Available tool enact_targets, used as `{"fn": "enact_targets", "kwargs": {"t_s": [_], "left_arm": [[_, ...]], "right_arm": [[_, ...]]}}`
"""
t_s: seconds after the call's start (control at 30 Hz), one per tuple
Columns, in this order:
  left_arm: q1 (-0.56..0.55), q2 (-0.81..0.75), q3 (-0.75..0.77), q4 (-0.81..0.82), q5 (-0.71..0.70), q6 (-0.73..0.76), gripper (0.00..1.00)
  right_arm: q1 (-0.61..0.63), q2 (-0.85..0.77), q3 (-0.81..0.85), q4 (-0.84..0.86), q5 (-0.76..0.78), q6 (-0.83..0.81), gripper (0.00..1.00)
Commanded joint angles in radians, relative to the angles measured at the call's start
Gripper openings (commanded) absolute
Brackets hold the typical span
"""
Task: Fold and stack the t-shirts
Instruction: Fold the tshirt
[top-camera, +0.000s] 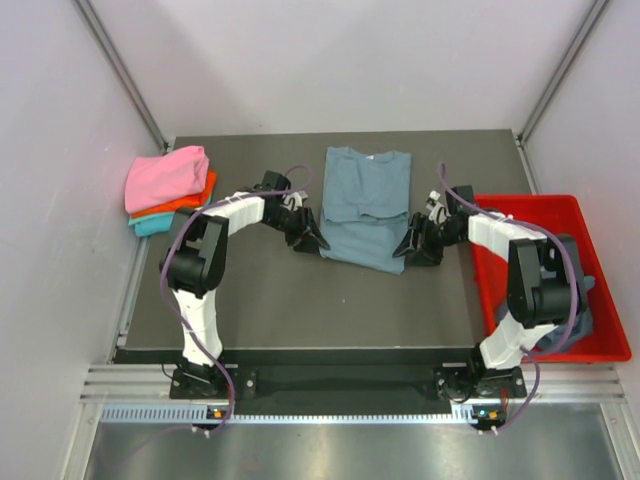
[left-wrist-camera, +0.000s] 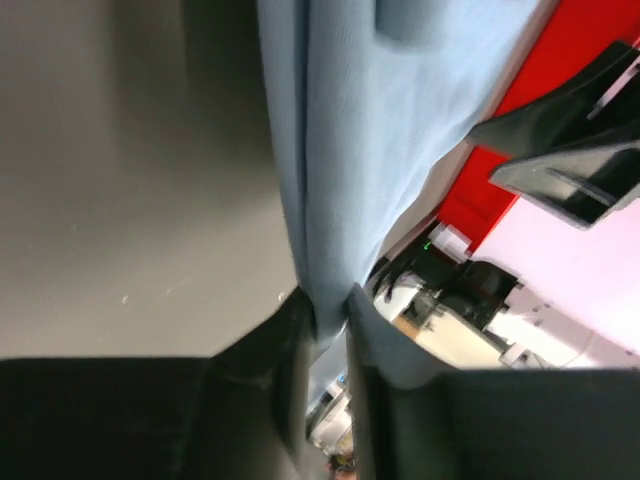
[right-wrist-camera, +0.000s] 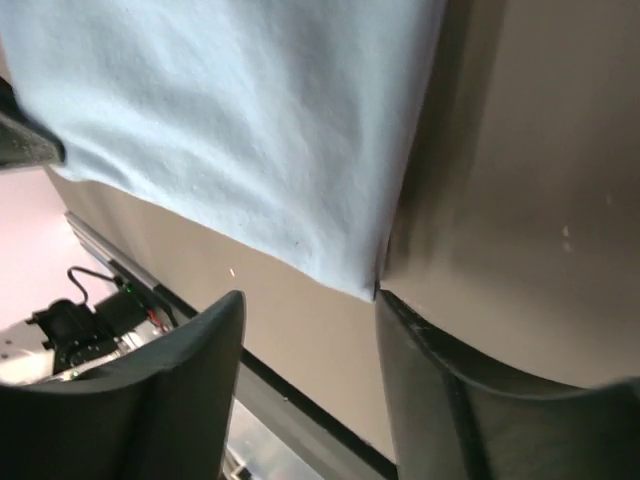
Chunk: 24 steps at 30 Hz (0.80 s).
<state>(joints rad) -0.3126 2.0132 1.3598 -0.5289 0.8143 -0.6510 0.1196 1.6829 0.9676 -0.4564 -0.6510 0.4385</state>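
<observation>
Slightly open, the left gripper (left-wrist-camera: 328, 312) straddles the near left edge of a slate blue-grey cotton t-shirt (top-camera: 365, 205). Its two black fingers (left-wrist-camera: 265, 365) are close together but not shut, with the thin cloth between them. In the left wrist view the fabric rises from there in a taut fold, off the dark grey table (top-camera: 280, 310).

The right gripper (right-wrist-camera: 310, 300) is spread wide at the opposite, near right corner of the same shirt. The pointed corner of the cloth hangs between the fingers, just beside the right-hand one, and nothing is clamped.

From above, the shirt lies in the middle of the table, between the two arms. Its collar points toward the far edge and its hem toward the arm bases, so the long axis runs near to far. The sleeves look tucked in, leaving a narrow shape, and a crease crosses its middle.

At the far left corner sits a folded pile of pink, orange and teal t-shirts (top-camera: 168, 188). Along the right edge stands a shallow red plastic tray (top-camera: 520, 206), with crumpled blue-grey t-shirts (top-camera: 585, 290) partly hidden by the right arm.
</observation>
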Motion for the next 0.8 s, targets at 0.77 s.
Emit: {"fn": "enact_targets", "kwargs": {"t_s": [0.77], "left_arm": [[-0.029,0.027,-0.064,-0.02,-0.024,-0.006,0.79]], "right_arm": [[0.009,-0.034,-0.103,0.05,0.016,0.071,0.62]]}}
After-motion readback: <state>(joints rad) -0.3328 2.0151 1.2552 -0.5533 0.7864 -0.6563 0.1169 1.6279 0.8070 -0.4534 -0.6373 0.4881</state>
